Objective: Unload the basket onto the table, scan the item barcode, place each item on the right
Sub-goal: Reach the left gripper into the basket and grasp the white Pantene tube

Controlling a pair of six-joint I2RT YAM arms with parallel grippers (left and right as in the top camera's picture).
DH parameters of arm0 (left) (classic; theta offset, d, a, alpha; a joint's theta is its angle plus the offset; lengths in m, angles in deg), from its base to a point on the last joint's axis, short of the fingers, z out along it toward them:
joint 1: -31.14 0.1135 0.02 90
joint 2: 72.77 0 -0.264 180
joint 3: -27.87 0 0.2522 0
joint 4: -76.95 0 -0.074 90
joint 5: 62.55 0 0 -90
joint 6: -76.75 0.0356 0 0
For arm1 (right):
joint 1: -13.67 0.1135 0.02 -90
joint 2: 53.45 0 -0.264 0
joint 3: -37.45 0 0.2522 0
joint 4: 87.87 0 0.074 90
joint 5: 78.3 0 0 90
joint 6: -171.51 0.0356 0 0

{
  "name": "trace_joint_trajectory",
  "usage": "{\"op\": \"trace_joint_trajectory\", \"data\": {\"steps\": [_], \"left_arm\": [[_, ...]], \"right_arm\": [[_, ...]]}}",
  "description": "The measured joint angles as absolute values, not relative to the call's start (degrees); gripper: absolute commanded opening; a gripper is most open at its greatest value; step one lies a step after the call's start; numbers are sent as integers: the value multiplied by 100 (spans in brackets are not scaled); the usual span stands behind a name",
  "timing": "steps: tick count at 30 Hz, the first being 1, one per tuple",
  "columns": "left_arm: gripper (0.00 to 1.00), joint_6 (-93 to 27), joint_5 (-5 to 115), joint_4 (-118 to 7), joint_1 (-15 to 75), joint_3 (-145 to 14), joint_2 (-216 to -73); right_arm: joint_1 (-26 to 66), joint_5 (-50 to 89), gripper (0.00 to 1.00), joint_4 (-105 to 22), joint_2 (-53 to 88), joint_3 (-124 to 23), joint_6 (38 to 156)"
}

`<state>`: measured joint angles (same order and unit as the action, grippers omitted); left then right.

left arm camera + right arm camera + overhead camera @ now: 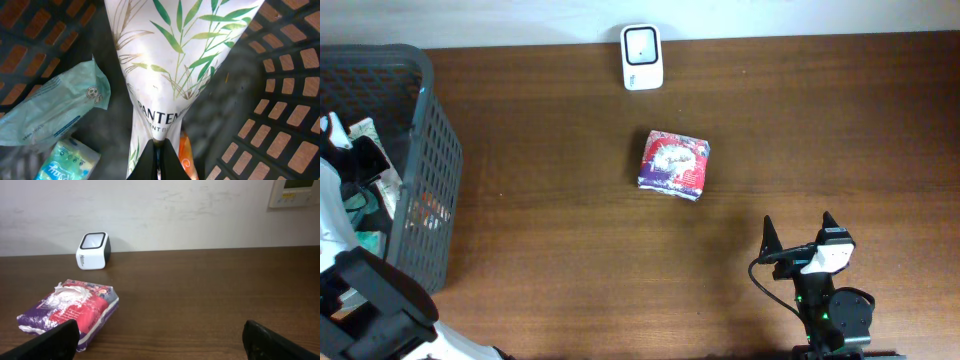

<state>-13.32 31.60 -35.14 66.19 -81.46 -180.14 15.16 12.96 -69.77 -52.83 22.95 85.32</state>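
My left arm is mostly cut off at the overhead view's edge, down in the grey basket. There my left jaws pinch tight on a leaf-printed Pantene pouch, its label partly hidden. A pale green packet lies beside it. My right jaws gape empty over the tabletop, facing a red-purple packet and the white scanner.

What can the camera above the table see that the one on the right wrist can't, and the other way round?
Only overhead: the grey basket at the table's left end. Only the right wrist: the wall panel at top right. Both: the white scanner, the red and purple packet lying on the brown table, and the right gripper, open.
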Motion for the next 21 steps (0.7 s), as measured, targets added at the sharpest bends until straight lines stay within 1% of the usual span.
{"op": "trace_joint_trajectory", "data": {"steps": [5,6,7,8,9,10,11,13,17,18,20,21], "left_arm": [[0,-1332,3098,-3663,6619,-7729,-17992],[3,-1332,3072,-3833,6619,-7405,-17970],[43,-1335,3046,-4043,6619,-7069,-17957],[64,-1348,3020,-4211,6621,-6832,-17957],[69,-1348,3004,-4428,6621,-6634,-17944],[80,-1352,3007,-4620,6621,-6430,-17920],[86,-1361,3004,-4709,6619,-6264,-17916],[87,-1398,2838,-4782,6621,-6067,-17916],[84,-1396,2419,-4843,6614,-6061,-17916],[79,-1394,2375,-4845,6614,-6061,-17916],[77,-1405,2303,-4845,6614,-6052,-17916],[74,-1413,2287,-4849,6614,-6035,-17916]], "right_arm": [[1516,1298,99,-6977,-5283,2295,8534],[1516,1298,99,-6977,-5283,2295,8534],[1516,1298,99,-6979,-5280,2295,8537],[1516,1296,99,-6977,-5280,2295,8532],[1516,1298,99,-6977,-5283,2295,8534],[1516,1296,99,-6977,-5283,2295,8532],[1516,1296,99,-6977,-5283,2295,8532],[1516,1298,99,-6977,-5283,2295,8534],[1516,1296,99,-6977,-5283,2295,8534],[1516,1296,99,-6977,-5283,2295,8534],[1516,1296,99,-6977,-5283,2295,8530],[1516,1296,99,-6977,-5283,2295,8534]]}}
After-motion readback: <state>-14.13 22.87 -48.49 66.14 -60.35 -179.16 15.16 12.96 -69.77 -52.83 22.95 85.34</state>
